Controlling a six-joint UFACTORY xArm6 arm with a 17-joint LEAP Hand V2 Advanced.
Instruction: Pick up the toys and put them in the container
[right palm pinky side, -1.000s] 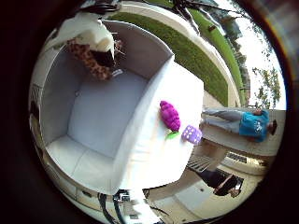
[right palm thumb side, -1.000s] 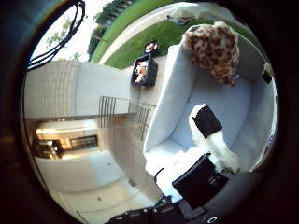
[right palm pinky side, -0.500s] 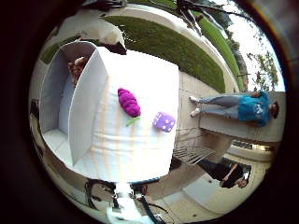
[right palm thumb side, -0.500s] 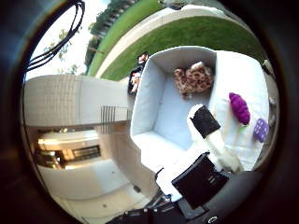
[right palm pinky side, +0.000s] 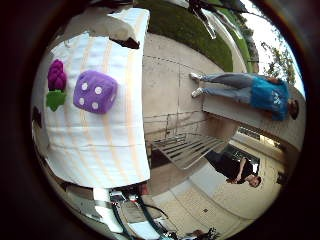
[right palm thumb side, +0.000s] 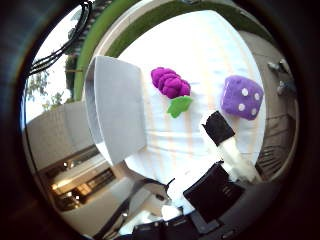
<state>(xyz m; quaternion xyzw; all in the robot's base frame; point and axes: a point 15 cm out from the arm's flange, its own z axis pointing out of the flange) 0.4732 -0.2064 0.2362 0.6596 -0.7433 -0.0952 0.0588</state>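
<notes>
Toys (2): grapes (right palm thumb side: 171, 82), dice (right palm thumb side: 242, 97), 1 container (right palm thumb side: 114, 107)

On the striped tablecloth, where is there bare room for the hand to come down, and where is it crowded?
Bare cloth lies beyond the purple dice toward the table edge, and between the grape toy and the far edge. It is tightest where the grapes sit close beside the grey container, with the dice nearby.

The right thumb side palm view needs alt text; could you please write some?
A purple grape toy and a purple dice toy lie apart on a striped table, beside a grey container. The hand reaches in near the dice.
</notes>
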